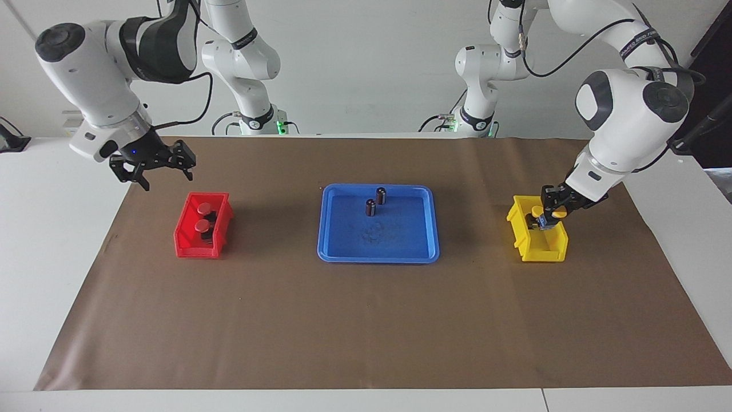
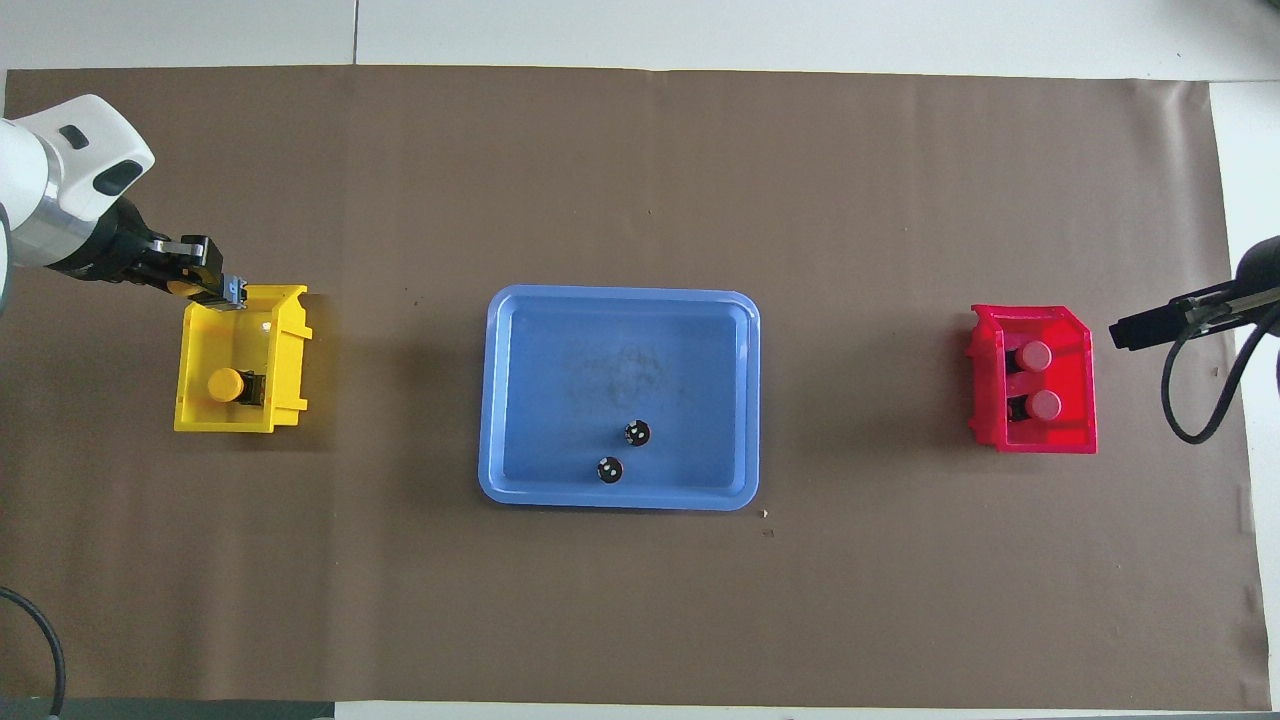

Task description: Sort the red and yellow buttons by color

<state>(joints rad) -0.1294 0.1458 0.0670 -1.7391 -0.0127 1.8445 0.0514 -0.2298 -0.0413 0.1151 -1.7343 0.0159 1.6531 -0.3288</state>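
Two red buttons (image 1: 204, 209) (image 1: 202, 226) lie in the red bin (image 1: 186, 232), and both also show in the overhead view (image 2: 1035, 355) (image 2: 1045, 404). One yellow button (image 2: 225, 385) lies in the yellow bin (image 2: 285, 345). My left gripper (image 1: 548, 220) is shut on the other yellow button (image 1: 559, 213) and holds it low over the yellow bin (image 1: 546, 249). It also shows in the overhead view (image 2: 215, 287). My right gripper (image 1: 154, 166) is open and empty, raised beside the red bin toward the right arm's end of the table.
A blue tray (image 1: 343, 246) sits mid-table on the brown mat. Two small dark cylinders (image 1: 381, 195) (image 1: 370, 207) stand in the part of the tray nearer the robots.
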